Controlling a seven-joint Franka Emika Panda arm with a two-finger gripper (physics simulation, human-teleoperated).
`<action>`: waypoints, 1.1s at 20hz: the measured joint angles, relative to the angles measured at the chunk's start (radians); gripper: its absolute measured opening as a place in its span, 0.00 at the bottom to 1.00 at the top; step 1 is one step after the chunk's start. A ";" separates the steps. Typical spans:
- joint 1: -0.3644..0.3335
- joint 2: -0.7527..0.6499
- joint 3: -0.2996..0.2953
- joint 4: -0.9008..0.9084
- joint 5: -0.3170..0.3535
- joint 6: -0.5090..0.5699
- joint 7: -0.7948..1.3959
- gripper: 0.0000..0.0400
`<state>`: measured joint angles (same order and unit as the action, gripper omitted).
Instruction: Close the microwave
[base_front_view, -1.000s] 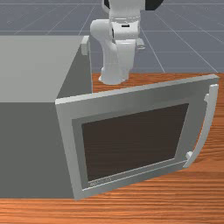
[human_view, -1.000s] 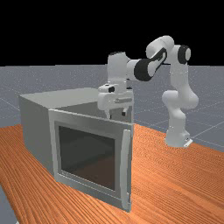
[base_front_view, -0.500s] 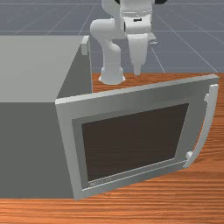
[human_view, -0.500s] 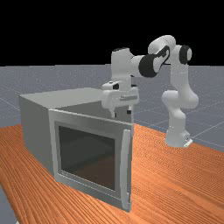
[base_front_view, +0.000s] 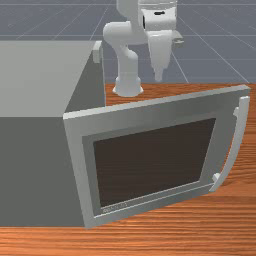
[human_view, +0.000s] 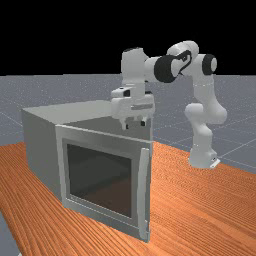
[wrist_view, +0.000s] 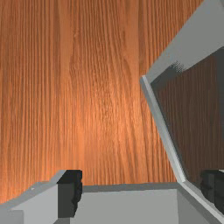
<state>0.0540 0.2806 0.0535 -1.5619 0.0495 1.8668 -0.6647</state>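
Apparently, this is the approach: the fingers (wrist_view: 70, 192) hang released near the open door (base_front_view: 160, 160). Next, they should reach its outer face and push.

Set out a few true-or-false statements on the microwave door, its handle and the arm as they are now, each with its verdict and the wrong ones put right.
1. The handle is on the front view's right side of the microwave door. True.
2. The end effector is shut on the handle. False: its fingers stand apart, clear of the handle.
3. The microwave door is closed. False: it stands open, swung out from the microwave body.
4. The microwave door has a dark window. True.
5. The arm's base stands on the wooden table. True.
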 joint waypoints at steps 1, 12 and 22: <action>0.000 -0.009 -0.001 -0.029 -0.003 0.066 -0.002 1.00; 0.003 0.005 -0.007 -0.089 -0.026 0.371 -0.005 1.00; 0.006 0.007 -0.008 -0.073 -0.033 0.442 -0.007 1.00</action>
<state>0.0598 0.2875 0.0451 -1.6353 0.0164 2.3085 -0.6713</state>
